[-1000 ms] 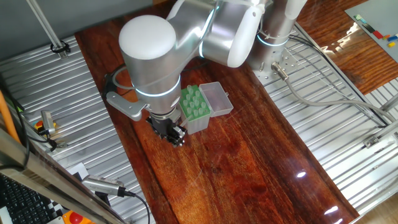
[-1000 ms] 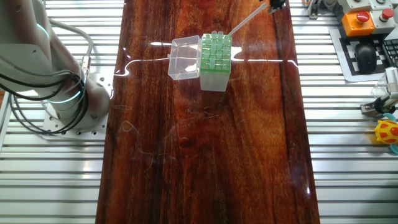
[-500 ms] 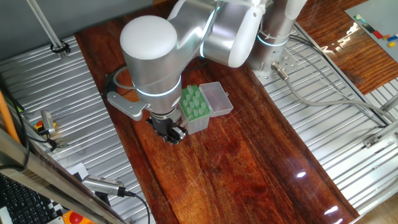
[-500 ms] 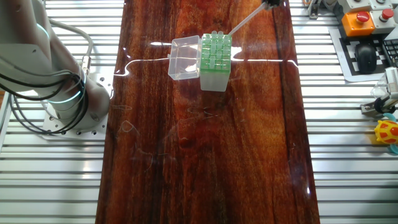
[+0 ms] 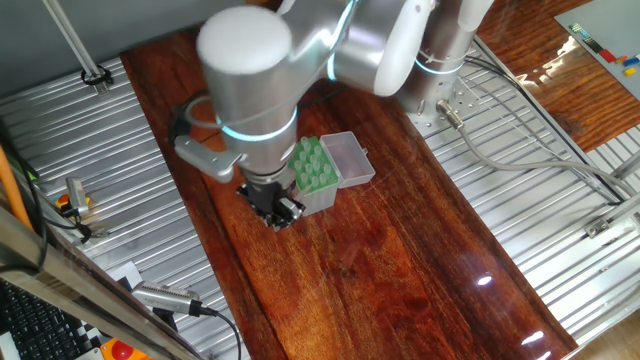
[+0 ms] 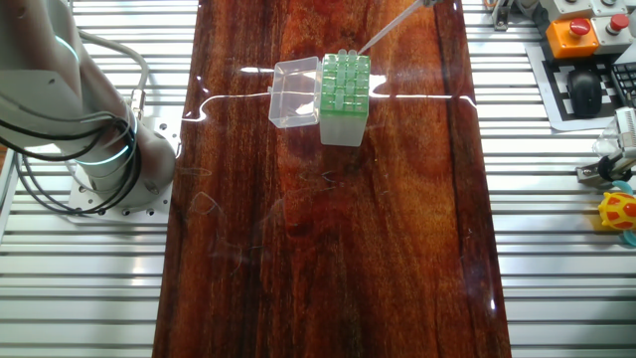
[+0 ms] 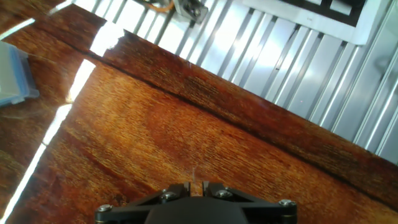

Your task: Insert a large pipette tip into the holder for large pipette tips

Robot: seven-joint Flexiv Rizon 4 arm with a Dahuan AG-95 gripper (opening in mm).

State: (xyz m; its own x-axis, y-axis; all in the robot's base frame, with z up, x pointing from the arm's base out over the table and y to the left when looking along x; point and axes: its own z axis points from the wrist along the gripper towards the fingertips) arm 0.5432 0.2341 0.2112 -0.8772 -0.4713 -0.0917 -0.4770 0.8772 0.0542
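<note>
Currently carrying step – pincer [image 5: 281,211] gripping the large pipette tip [image 6: 386,29], tip slanting out beneath it toward the holder [image 6: 344,96] just beside – next needing alignment over a hole

A dark wooden counter [image 6: 328,249] on ribbed metal; beside it — an orange-topped button box [image 6: 573,35] and a yellow toy [image 6: 620,214].
</note>
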